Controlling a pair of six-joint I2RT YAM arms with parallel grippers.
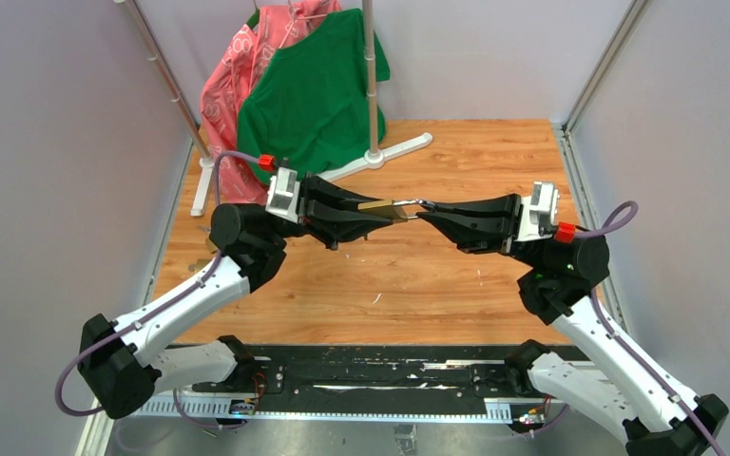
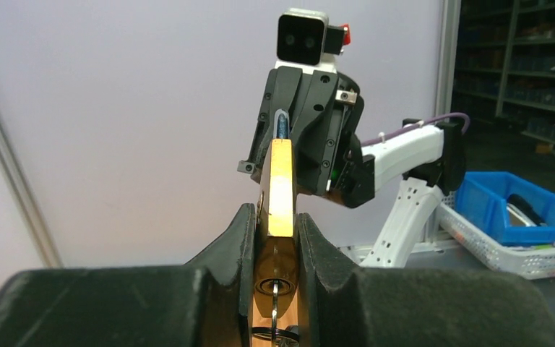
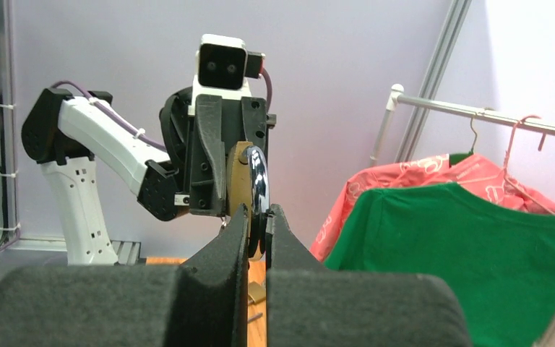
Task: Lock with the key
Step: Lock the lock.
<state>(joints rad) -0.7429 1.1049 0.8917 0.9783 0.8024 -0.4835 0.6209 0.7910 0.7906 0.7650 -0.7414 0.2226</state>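
Left gripper [image 1: 385,213] fingers nipped on brass padlock [image 2: 282,181] body; right gripper [image 1: 428,209], in from 3 o'clock, pinched shut on shackle [image 3: 259,181]. Looks like the key [image 2: 275,307] sits in the keyway, padlock's 6 o'clock end in left wrist view. Next, probably: press shackle home, then turn key

Place: robotics lab | Evidence: white panel wall [image 1: 38,142] around bench; stockroom shelving [image 2: 527,72]; blue parts bin [image 2: 484,206]

White-shelled left arm [image 1: 182,302] and right arm [image 1: 616,348], black joint housings [image 1: 238,228], lilac cables [image 1: 620,213] along each, matte black wedge-shaped left gripper [image 1: 392,211] and right gripper [image 1: 427,208], white wrist camera blocks [image 1: 542,207], red knobs [image 1: 565,232], silver screws [image 2: 342,95]
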